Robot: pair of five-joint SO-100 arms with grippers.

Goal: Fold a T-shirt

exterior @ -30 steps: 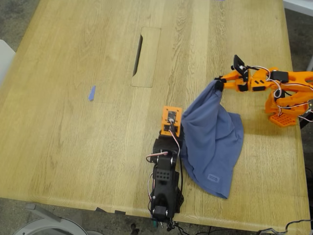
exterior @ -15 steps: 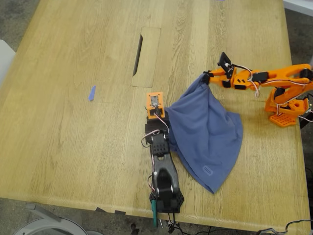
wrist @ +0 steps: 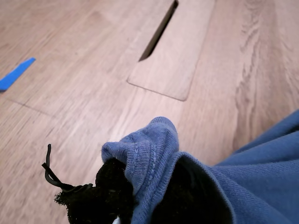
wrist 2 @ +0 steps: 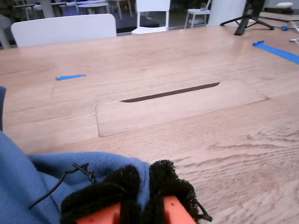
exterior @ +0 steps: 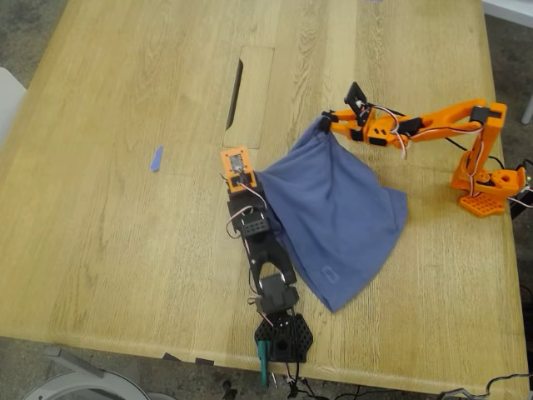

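While the T-shirt (exterior: 337, 217) hangs stretched just beside the cable hatch (exterior: 249, 97) of the tabletop (exterior: 108, 233), my first hand (wrist: 135, 196) is clamped on one bunched corner and my second hand (wrist 2: 140, 196) on another — its lower part lies on the wood.

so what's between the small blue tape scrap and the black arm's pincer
Nothing but bare light wooden table. In the exterior view, no object sits between the small blue tape scrap and my first pincer, which grips the slate-blue cotton T-shirt.
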